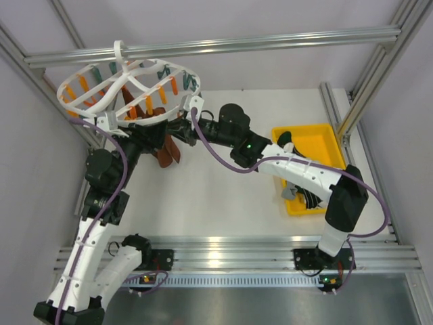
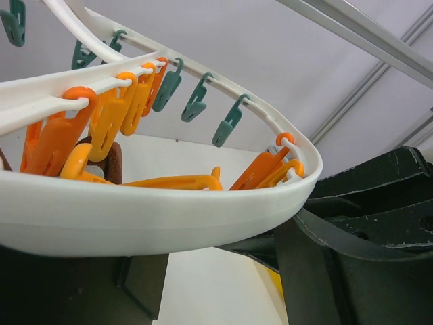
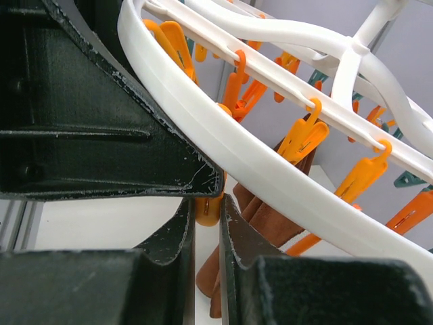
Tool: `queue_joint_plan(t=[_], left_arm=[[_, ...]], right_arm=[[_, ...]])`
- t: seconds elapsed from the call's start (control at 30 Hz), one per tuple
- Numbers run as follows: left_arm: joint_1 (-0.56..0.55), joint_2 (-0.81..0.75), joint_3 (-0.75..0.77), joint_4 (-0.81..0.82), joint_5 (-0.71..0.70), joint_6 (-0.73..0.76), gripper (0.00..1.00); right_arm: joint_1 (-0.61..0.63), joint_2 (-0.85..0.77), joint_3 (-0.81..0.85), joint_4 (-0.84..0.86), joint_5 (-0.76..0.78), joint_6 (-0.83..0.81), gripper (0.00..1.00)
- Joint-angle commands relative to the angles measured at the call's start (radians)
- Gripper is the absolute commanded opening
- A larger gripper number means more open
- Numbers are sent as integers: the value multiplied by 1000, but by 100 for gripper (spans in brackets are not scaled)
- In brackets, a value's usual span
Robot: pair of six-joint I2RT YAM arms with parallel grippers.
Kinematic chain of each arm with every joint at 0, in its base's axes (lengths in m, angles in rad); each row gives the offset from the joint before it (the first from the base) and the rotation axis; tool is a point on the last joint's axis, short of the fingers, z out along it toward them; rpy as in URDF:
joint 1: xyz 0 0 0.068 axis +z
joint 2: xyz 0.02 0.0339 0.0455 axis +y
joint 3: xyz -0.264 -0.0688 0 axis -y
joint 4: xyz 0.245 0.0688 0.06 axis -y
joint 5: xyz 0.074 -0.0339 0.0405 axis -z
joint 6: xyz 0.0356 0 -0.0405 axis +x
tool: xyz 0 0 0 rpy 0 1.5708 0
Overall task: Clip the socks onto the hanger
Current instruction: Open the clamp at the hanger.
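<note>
Three views split the scene between them. Only the overhead one shows the hanger (image 1: 132, 80) hooked over the metal bar (image 1: 216, 46) at the back left. It also shows both arms reaching in under the hanger, and a yellow tray (image 1: 331, 132) on the right of the table (image 1: 223, 196) with loose socks (image 1: 298, 193) heaped in it, grey, black and white. Brown socks (image 1: 162, 145) hang limp beneath the ring, between the two arms.

The left wrist view looks along the smooth white plastic rim, where teal clips (image 2: 196, 101) and orange clips (image 2: 115, 122) dangle from small hooks. The left gripper (image 2: 216, 267) is released. Its black fingers (image 2: 67, 284) stand wide apart and the rim runs across the gap between them. I cannot tell whether either finger touches the rim.

The right wrist view looks from under the rim, and it is the only view that shows the grip. The right gripper (image 3: 208, 230) is clenched to a narrow slit, with one orange clip (image 3: 208, 206) pinched in it just below the rim. The fingers are matte black with scuffed, pale edges. Right behind them the brown socks hang in soft folds from another orange clip. A second black finger block fills the upper left of this view, close against the ring.
</note>
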Motion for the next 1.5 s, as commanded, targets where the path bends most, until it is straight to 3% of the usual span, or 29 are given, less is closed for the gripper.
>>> queue_joint_plan(t=[0.0, 0.37, 0.43, 0.57, 0.87, 1.03, 1.27, 1.47], left_arm=[[-8, 23, -26, 143, -30, 4, 63], [-18, -15, -48, 137, -4, 35, 56], [-18, -38, -49, 109, 26, 50, 59], [-18, -97, -2, -107, 16, 62, 64], [-16, -178, 144, -305, 137, 162, 81], [-15, -198, 218, -426, 11, 209, 82], [4, -206, 265, -462, -96, 194, 85], [8, -219, 256, -478, -32, 147, 81]], right_arm=[[64, 38, 55, -61, -44, 14, 0], [94, 17, 40, -73, -32, -10, 0], [93, 4, 20, -85, -33, -13, 0], [79, -43, -26, -93, -58, -12, 0], [67, -69, -14, -146, -124, -26, 0], [71, -68, 6, -160, -147, -12, 0], [120, -68, 32, -203, -133, -44, 0], [163, -49, 67, -216, -144, -46, 0]])
